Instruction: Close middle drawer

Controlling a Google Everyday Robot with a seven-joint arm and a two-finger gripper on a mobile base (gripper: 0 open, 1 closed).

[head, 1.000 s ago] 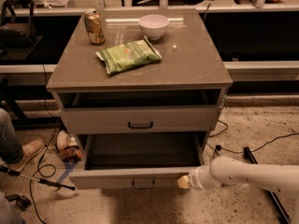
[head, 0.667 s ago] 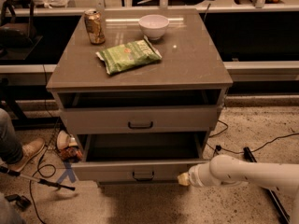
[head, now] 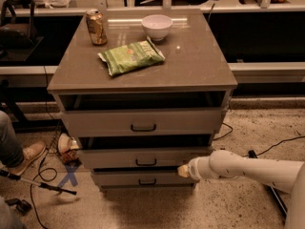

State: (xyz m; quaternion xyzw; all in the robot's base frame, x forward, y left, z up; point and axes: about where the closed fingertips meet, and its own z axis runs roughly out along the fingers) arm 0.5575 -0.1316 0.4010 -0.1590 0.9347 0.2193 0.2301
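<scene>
Grey-brown front: the middle drawer is the second of three, under the top drawer and over the bottom drawer. A dark strip of its inside shows above its panel, so it stands slightly out.
Handle: a small dark bar at the centre of that front, to the left of my tip.
Fingers: a pale nub low at the right end of the middle drawer's front. I cannot tell whether it touches the front or stops just short.
Grip: I cannot tell whether it is released or clenched.
Arm: white, coming in from the right and cut off by the frame edge.
Bench: it carries a can and a white bowl at the back, with a green bag lying flat nearer the front.
Hidden: the drawer's inside is in shadow, and I cannot make out any contents.
Left edge: a shoe and a jeans leg, both cut off.
</scene>
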